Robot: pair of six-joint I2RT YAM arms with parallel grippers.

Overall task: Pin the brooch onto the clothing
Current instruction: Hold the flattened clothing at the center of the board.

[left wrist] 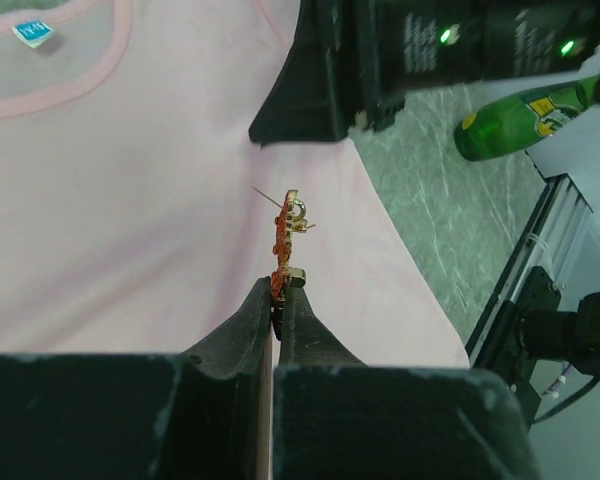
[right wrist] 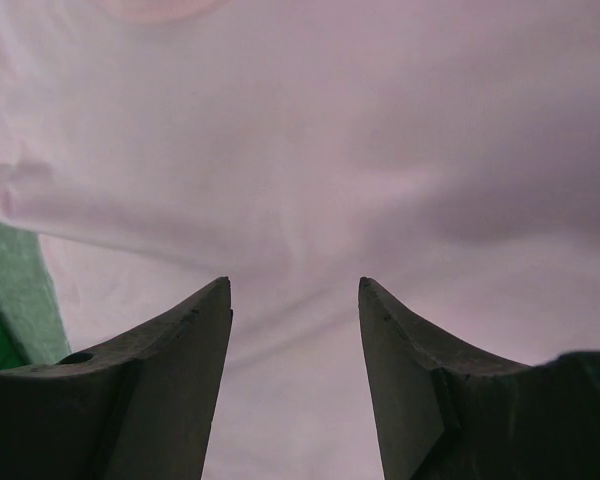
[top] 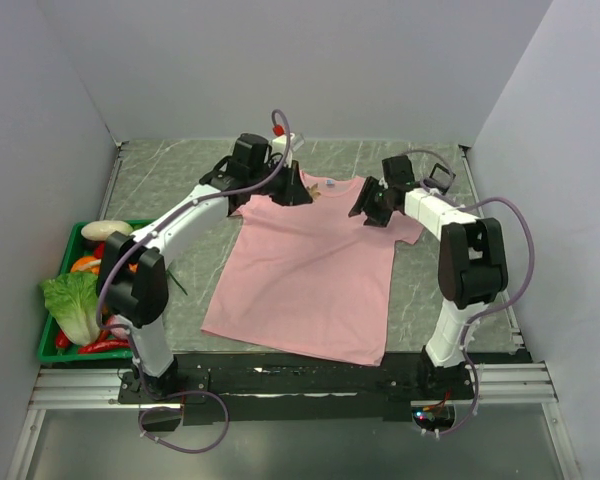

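The pink T-shirt [top: 310,280] lies flat in the middle of the table, collar towards the back. My left gripper [top: 298,190] hovers over its collar end, shut on the lower tip of the tiny orange-red brooch [left wrist: 285,240]. The brooch sticks out past the fingertips [left wrist: 278,290], its thin pin pointing out over the shirt [left wrist: 130,200]. The neck label [left wrist: 32,32] shows at the collar. My right gripper [top: 365,208] is open and empty just above the shirt's right shoulder. In the right wrist view its fingers [right wrist: 295,285] frame bare pink fabric [right wrist: 310,150]. It is close to the left gripper.
A green tray [top: 55,345] with lettuce, peppers and other vegetables stands at the left edge. A green bottle [left wrist: 520,115] lies on the marbled tabletop beyond the shirt in the left wrist view. Grey walls close the back and both sides.
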